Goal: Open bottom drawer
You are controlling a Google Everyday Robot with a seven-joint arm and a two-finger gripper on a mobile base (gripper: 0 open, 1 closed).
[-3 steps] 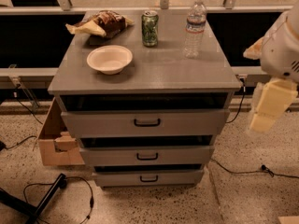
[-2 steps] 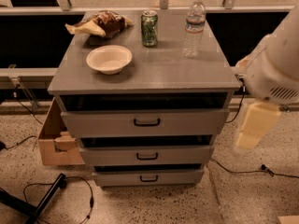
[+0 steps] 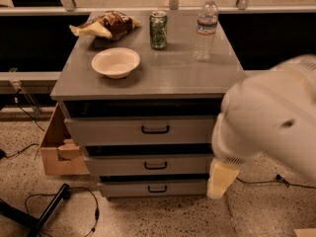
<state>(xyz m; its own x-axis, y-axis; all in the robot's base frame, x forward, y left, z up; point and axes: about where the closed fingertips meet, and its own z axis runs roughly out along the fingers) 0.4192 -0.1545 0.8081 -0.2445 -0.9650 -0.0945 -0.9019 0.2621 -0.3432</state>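
Note:
The grey cabinet (image 3: 148, 78) has three drawers stacked one under another. The bottom drawer (image 3: 128, 188) is the lowest and narrowest front, with a small black bar handle (image 3: 157, 188); its front sits close under the middle drawer (image 3: 118, 165). My white arm (image 3: 269, 122) fills the right side of the camera view and hides the right ends of the drawer fronts. Below it hangs my cream-coloured gripper (image 3: 221, 180), just right of the bottom drawer's front and well right of its handle, touching nothing that I can see.
On the cabinet top stand a white bowl (image 3: 115, 62), a snack bag (image 3: 106, 25), a green can (image 3: 158, 29) and a water bottle (image 3: 206, 28). An open cardboard box (image 3: 57, 149) sits left of the cabinet. Cables (image 3: 59, 201) and a black bar lie on the speckled floor.
My arm has swung left and down toward the cabinet, bringing the gripper from beside the top drawer down to the level of the bottom drawer. The drawers have not moved.

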